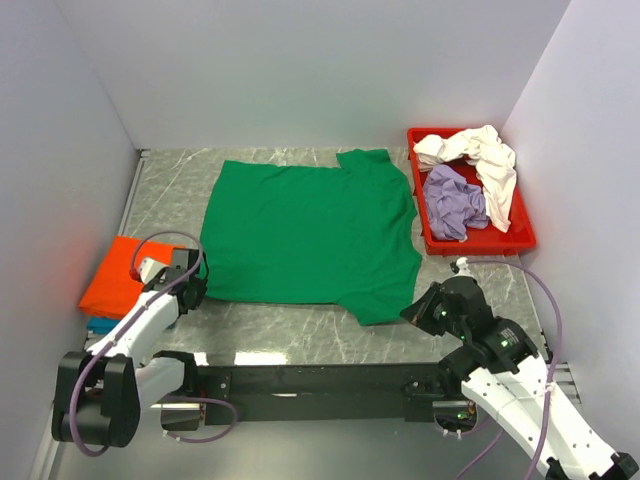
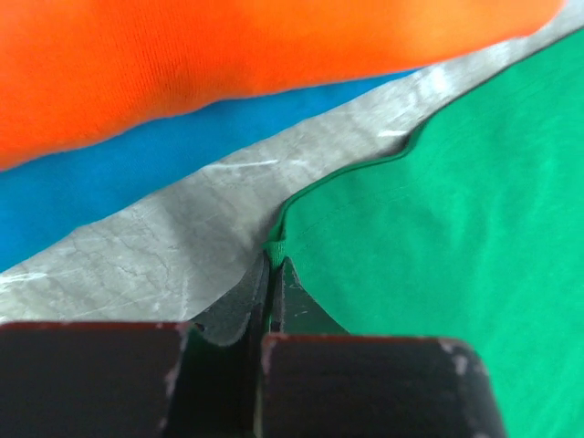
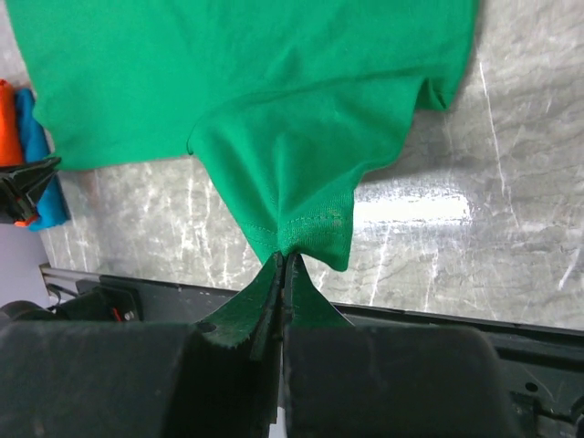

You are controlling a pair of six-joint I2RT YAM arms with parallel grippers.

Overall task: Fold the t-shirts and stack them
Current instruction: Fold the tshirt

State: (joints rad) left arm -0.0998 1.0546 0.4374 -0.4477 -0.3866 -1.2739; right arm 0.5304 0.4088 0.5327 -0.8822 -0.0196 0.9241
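Observation:
The green t-shirt (image 1: 305,235) lies spread flat on the marble table. My left gripper (image 1: 193,290) is shut on its near-left hem corner (image 2: 274,246). My right gripper (image 1: 418,312) is shut on the hem of its near-right sleeve (image 3: 306,228), lifting that cloth a little. A folded orange t-shirt (image 1: 115,275) lies on a folded teal one (image 1: 100,325) at the left edge; both show in the left wrist view, orange (image 2: 182,64) over teal (image 2: 137,173). A cream-white t-shirt (image 1: 485,160) and a lavender one (image 1: 455,200) lie crumpled in the tray.
A red plastic tray (image 1: 480,243) stands at the back right. White walls close in the table on the left, back and right. A black base rail (image 1: 320,380) runs along the near edge between the arms.

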